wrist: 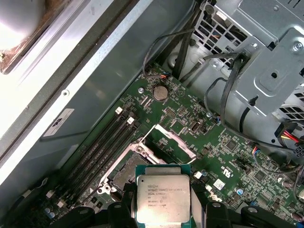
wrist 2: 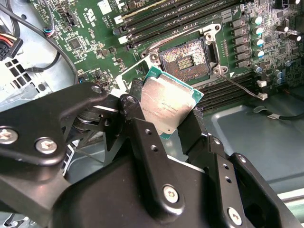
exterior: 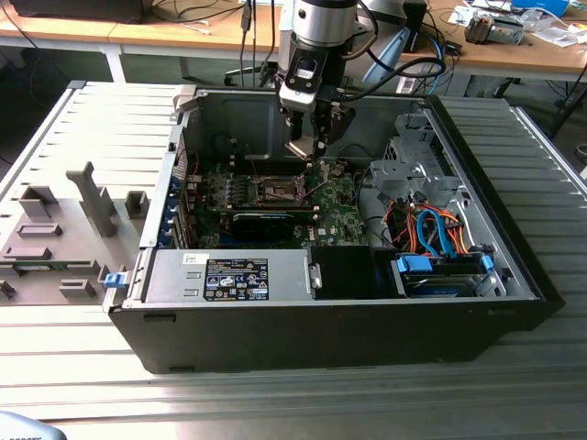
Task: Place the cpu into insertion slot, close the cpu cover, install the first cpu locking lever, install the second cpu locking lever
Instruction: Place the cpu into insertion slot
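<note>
The cpu (wrist: 163, 198) is gripped by its edges in the end effector (exterior: 307, 147) (so it stays flat), held in the exterior view's upper middle above the open insertion slot (exterior: 280, 191).

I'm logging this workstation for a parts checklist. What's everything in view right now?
cpu: one, silver, held above the board near the slot
slot: one, dark, empty, on the board
cover: one, metal frame, raised open beside the slot
board: one, green, inside the case
case: one, black, open, on the table
labelled box: one, grey, inside the case
cables: several, orange and blue, inside the case
fixtures: several, grey, exterior view's left
table: one, ribbed metal
gripper: one, black, shut on the cpu
</note>
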Controlling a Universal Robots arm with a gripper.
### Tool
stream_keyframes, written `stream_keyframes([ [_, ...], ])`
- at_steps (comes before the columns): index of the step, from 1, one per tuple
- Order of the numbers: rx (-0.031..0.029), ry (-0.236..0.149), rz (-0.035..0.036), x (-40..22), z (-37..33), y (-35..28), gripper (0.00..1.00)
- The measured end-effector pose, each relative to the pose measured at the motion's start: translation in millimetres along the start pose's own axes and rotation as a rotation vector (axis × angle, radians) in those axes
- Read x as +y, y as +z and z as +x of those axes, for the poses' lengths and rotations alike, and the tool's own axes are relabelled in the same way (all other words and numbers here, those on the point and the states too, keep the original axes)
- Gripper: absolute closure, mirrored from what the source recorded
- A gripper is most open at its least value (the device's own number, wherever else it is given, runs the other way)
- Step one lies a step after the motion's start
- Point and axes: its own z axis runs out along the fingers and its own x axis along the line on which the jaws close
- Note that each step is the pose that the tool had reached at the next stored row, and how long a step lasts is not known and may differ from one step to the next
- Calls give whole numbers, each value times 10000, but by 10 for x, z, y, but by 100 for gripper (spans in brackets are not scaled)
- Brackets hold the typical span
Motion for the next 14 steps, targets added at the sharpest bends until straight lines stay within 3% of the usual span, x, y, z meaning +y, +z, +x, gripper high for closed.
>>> stream_keyframes([
  [14, 0, 111, -1, 0, 0, 7, 45],
])
